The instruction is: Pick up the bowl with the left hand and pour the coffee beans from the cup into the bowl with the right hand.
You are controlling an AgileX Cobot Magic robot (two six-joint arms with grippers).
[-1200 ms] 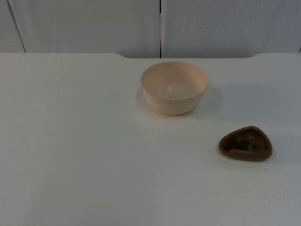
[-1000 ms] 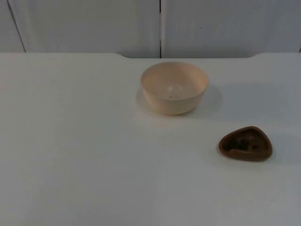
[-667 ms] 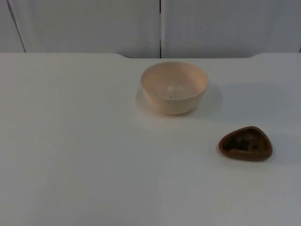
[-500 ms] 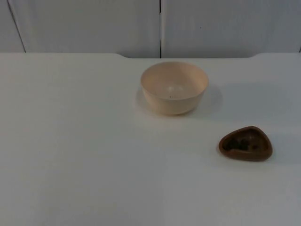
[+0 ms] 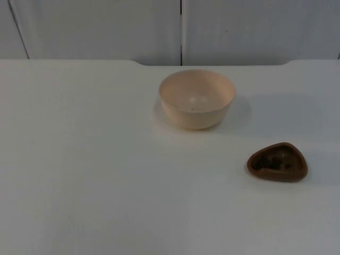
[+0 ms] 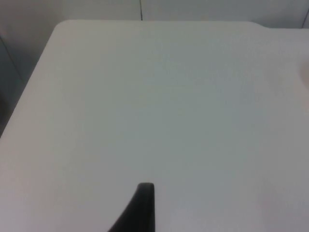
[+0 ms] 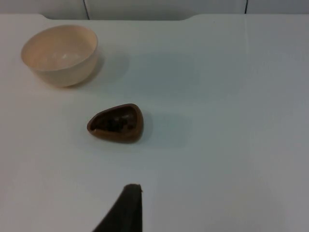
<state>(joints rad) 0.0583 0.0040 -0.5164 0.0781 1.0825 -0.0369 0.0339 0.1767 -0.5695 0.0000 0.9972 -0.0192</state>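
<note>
Nothing on the worktop has moved since the earlier frames. Top view: cream bowl [image 5: 197, 99] near the white worktop's [image 5: 79, 175] far edge by the grey partition [image 5: 106, 26], brown cup [image 5: 277, 162] of beans well apart toward the right edge. Left wrist: the left gripper [image 6: 143, 209] moves over bare worktop, opening unreadable. Right wrist: the right gripper [image 7: 126, 209] waits short of the cup, grip unreadable. The left should probably pinch the bowl's rim first.

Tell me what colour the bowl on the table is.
The bowl is a pale cream or peach colour, plain with no pattern. The top view shows it best.
</note>
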